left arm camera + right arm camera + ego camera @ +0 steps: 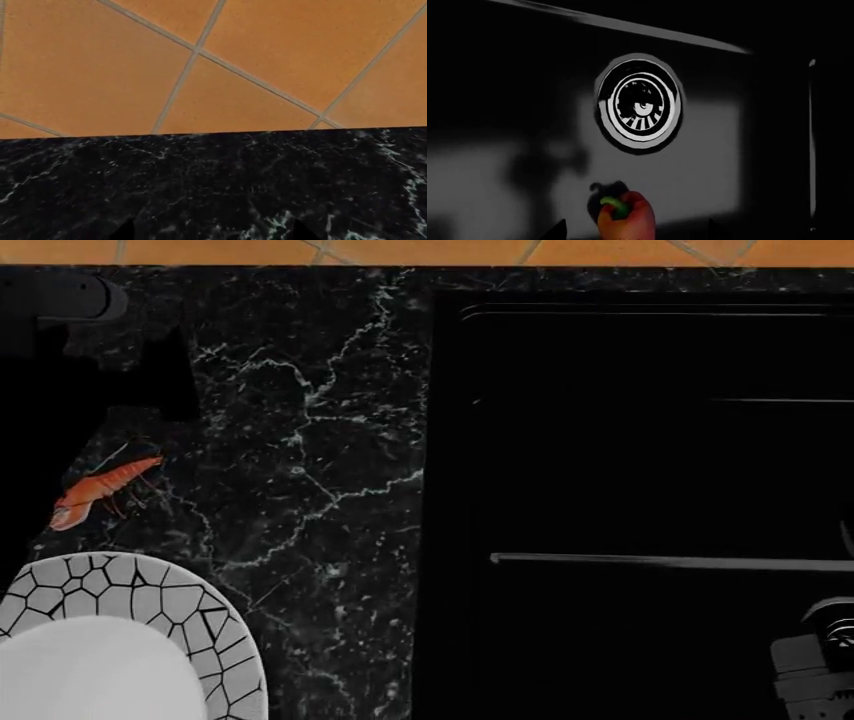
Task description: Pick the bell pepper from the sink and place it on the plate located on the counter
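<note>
Below my right wrist camera, the bell pepper (pixel 624 219) rests on the grey floor of the sink (pixel 707 150), green stem up, at roughly 6 o'clock from the round drain (pixel 639 104). My right gripper (pixel 634 231) shows only as two dark fingertips (pixel 554 231) flanking the pepper, parted and not touching it, so it reads as released. From the head camera, my right arm (pixel 817 655) enters at 4 o'clock over the sink basin (pixel 641 440), just past the thin pale bar (pixel 667 561); the pepper cannot be made out in that view. The plate (pixel 160 590) sits at 7 o'clock on the counter (pixel 320 440), with a small orange shrimp (pixel 104 490) near its rim at 9 o'clock. My left gripper (pixel 213 232) hangs over the counter edge facing the orange tiled wall (pixel 267 50); two separated tips (pixel 303 231) are visible with nothing between them, so it too is released.
</note>
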